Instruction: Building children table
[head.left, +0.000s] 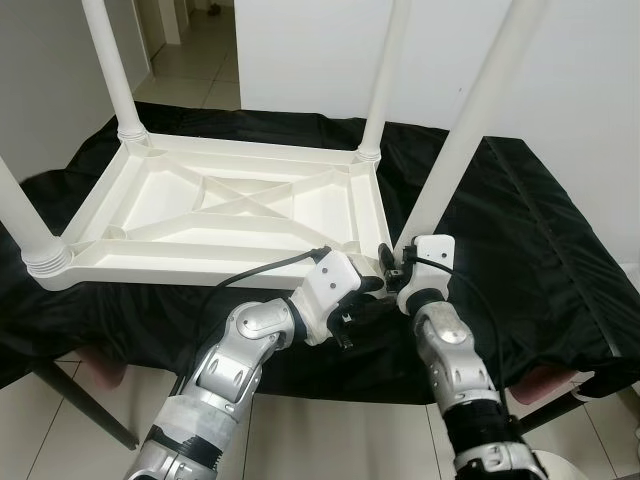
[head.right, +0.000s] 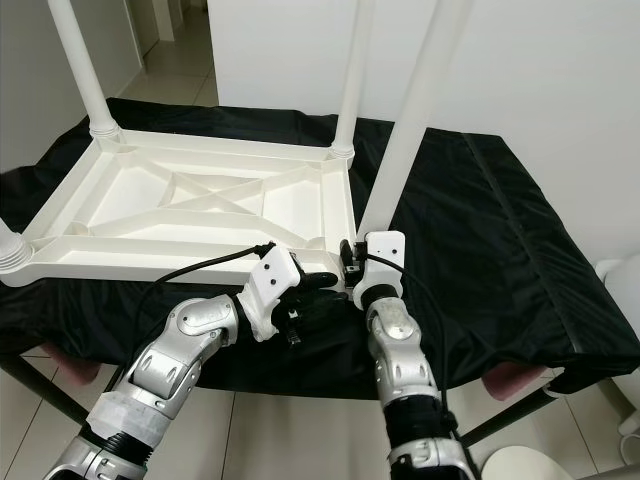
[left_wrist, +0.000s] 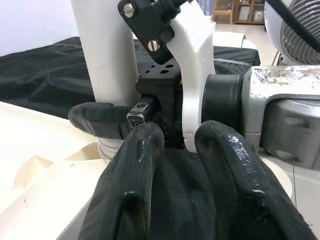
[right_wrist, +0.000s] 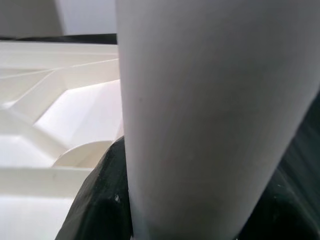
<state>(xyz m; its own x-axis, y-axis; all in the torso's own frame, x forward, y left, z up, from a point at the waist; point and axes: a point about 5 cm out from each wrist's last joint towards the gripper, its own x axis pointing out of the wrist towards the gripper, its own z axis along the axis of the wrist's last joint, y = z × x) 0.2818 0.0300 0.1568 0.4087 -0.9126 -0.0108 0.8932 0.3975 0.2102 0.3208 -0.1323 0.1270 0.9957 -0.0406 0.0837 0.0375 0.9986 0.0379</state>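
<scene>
Two grippers meet at the upturned white children's table (head.left: 220, 205): right gripper (head.left: 393, 268) clamped round its near leg (head.left: 455, 150), left gripper (left_wrist: 175, 165) fingers apart beside it.

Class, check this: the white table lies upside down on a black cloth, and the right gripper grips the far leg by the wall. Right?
Not quite. The right gripper grips the near leg at the table's front corner, not the far one; the left eye view shows it. The black cloth part holds.

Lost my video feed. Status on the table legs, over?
Right hand clamped on the near-right leg at its corner socket. Left hand open, right beside it. Upturned white table on black cloth, other three legs standing. No obstruction visible.
</scene>
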